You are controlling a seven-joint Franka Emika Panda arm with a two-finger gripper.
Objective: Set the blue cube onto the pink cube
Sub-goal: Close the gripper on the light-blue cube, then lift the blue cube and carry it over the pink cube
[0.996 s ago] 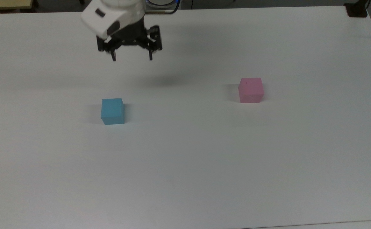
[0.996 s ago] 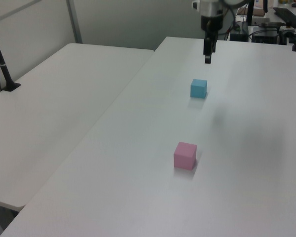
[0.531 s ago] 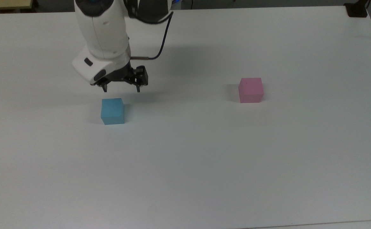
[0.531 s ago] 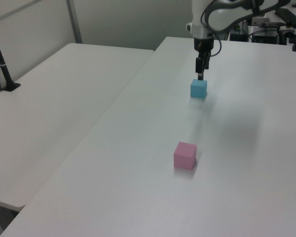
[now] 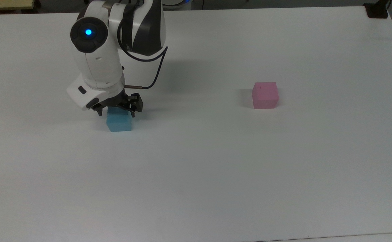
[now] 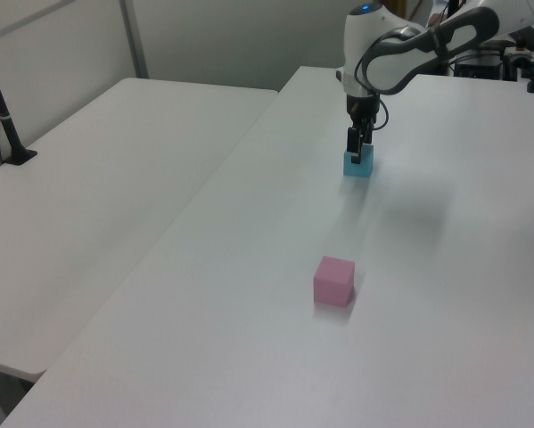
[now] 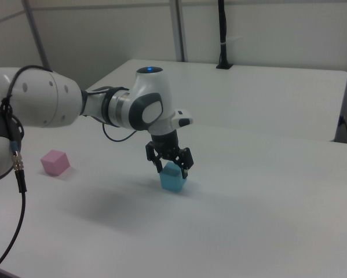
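Gripper (image 5: 116,113), fingers spread wide astride the blue cube (image 5: 119,121) on the table (image 5: 216,168), pink cube (image 5: 265,95) well off at 3 o'clock; off-centre closing could nudge it aside.

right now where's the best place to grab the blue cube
Grip the blue cube across its two opposite side faces, coming straight down from above. It sits flat on the table with plain upright sides and free space all round, and the open pincer already straddles its top.
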